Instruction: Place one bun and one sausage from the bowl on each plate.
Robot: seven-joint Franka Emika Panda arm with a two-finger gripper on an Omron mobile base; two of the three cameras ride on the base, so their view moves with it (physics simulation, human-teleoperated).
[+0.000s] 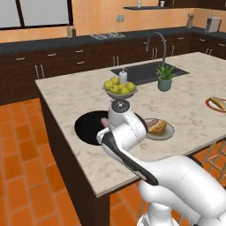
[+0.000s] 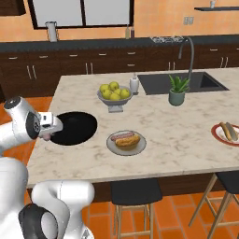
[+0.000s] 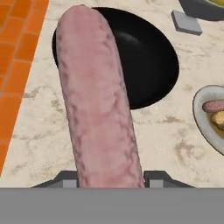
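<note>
Above the marble surface (image 2: pixel 186 135) beside the empty black bowl (image 3: pixel 148 57), the hand (image 3: pixel 111 177) clamps a sausage (image 3: pixel 98 109), which probably needs level, steady carriage to its plate.

Bright, even rendered light; shadows faint; no glare; slight softness overall; textures coarse close up in hand view.
</note>
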